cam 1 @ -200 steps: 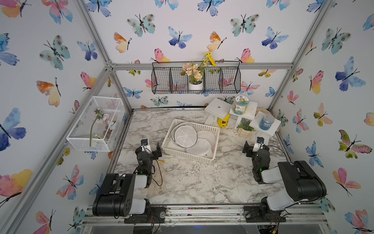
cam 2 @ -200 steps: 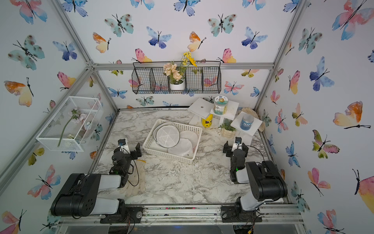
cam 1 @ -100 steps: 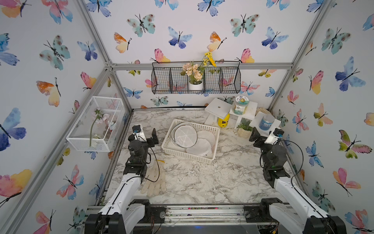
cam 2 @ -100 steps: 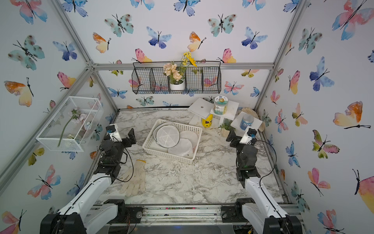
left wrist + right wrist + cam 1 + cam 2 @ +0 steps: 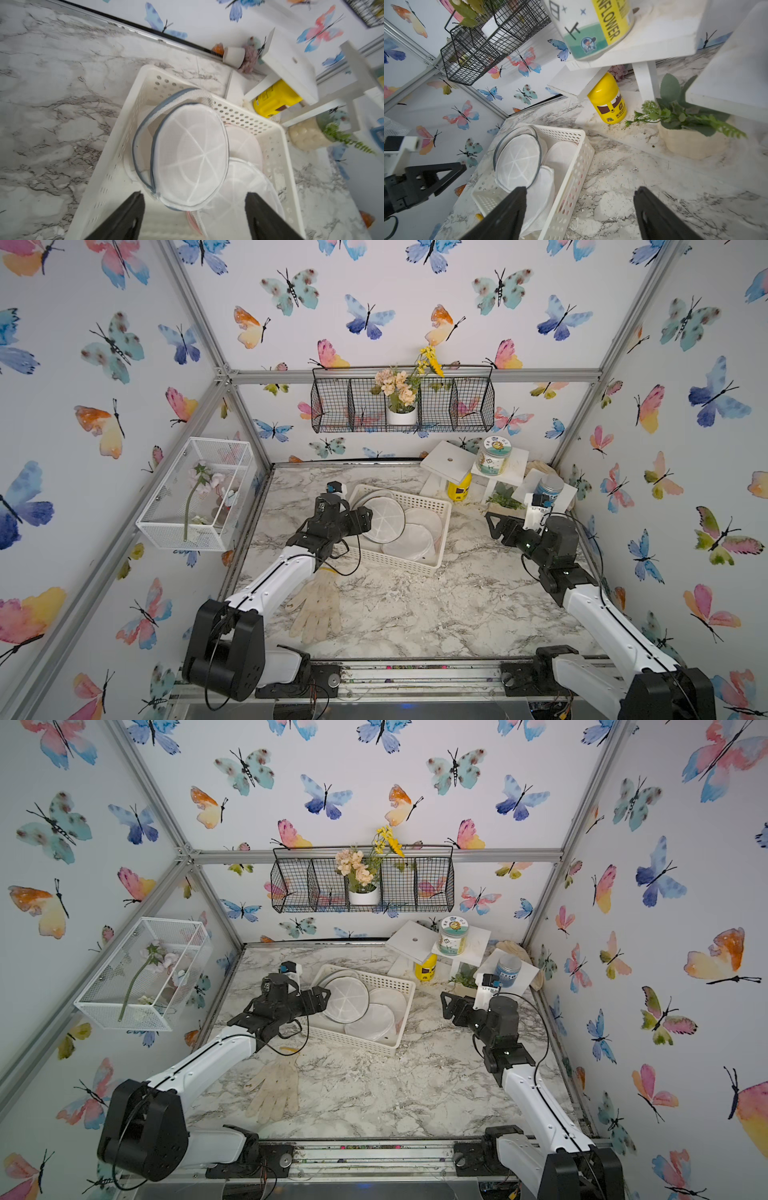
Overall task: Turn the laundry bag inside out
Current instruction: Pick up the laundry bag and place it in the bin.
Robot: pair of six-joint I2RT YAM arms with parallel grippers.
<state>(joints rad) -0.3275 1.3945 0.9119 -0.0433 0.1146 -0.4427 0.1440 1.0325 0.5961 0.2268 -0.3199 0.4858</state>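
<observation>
Currently the laundry bag (image 5: 191, 153), a round white mesh disc with grey trim, lies topmost in the white basket (image 5: 278, 128), over other mesh discs (image 5: 239, 187). Expect it light: limp mesh on a springy hoop, apt to slip. Pinch the grey rim, not the flat face. Left gripper (image 5: 194, 194) hovers at its near edge, jaws wide, empty; right gripper (image 5: 581, 188) wide too, well apart, over the table (image 5: 623, 176).

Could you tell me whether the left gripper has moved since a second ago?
Yes: in a top view the left gripper has travelled toward the white basket, from beside it to over its edge.
</observation>
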